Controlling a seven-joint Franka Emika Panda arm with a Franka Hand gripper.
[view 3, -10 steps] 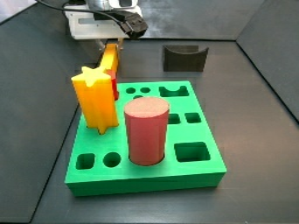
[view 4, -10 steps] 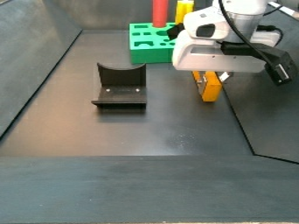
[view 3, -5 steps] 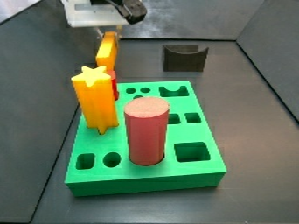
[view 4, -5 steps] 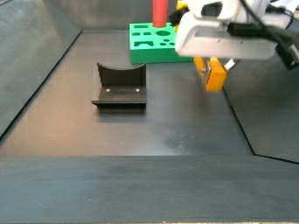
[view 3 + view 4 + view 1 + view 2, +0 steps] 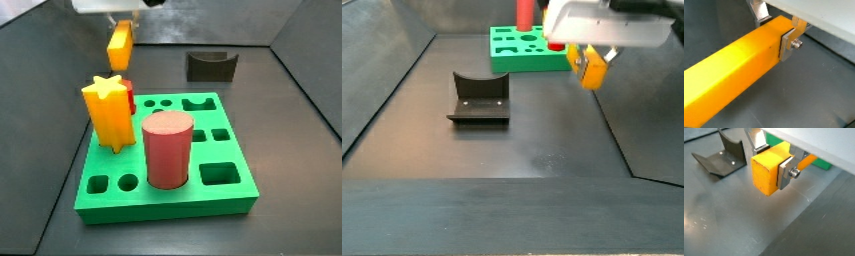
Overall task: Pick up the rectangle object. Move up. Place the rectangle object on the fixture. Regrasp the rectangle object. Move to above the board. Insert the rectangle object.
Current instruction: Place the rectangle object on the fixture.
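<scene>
My gripper (image 5: 776,27) is shut on the rectangle object (image 5: 737,65), a long yellow-orange bar, with the silver fingers (image 5: 786,174) pressed on its two sides near one end. In both side views the bar (image 5: 120,46) (image 5: 591,69) hangs in the air under the gripper, clear of the floor. The fixture (image 5: 477,98), a dark block with a U notch, sits on the floor away from the gripper and also shows in a wrist view (image 5: 721,157). The green board (image 5: 171,170) lies on the floor.
A yellow star-topped post (image 5: 108,113) and a red cylinder (image 5: 167,150) stand upright in the board. Several holes in the board are open. Dark enclosure walls (image 5: 382,70) rise around the floor.
The gripper has risen with the bar in it; the bar has gone from near the floor to well above it. The fixture and board have not moved.
</scene>
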